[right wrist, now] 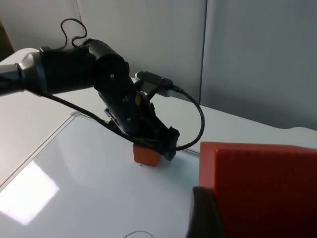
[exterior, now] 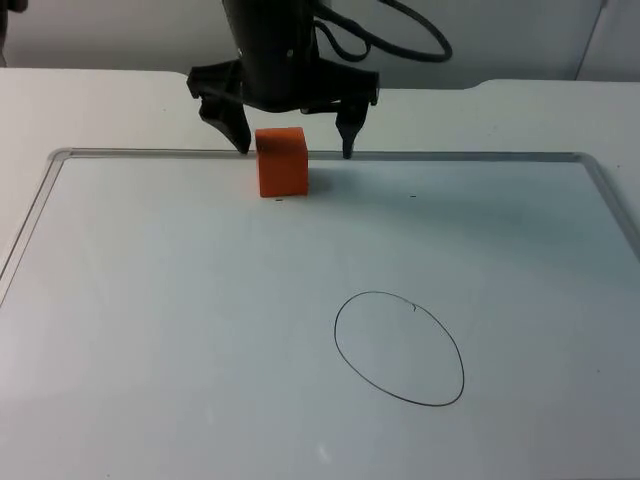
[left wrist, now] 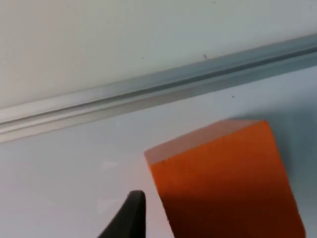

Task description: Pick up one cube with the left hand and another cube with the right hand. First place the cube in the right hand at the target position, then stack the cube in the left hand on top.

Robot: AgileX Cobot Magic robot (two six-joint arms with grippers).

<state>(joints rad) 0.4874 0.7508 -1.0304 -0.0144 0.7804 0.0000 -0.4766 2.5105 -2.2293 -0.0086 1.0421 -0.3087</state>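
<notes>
Evidently light, rigid and smooth-faced, the orange cube (exterior: 281, 160) on the tabletop (exterior: 180, 330) suits a pinch on opposite flat sides. It sits between the left gripper (exterior: 294, 140)'s spread fingers (exterior: 238, 135), untouched. The right gripper (right wrist: 218, 218) pinches a second cube (right wrist: 257, 188) aloft.

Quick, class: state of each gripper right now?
Left gripper: open, fingers straddling the orange cube on the whiteboard.
Right gripper: shut on a second orange cube, held above the table.
</notes>
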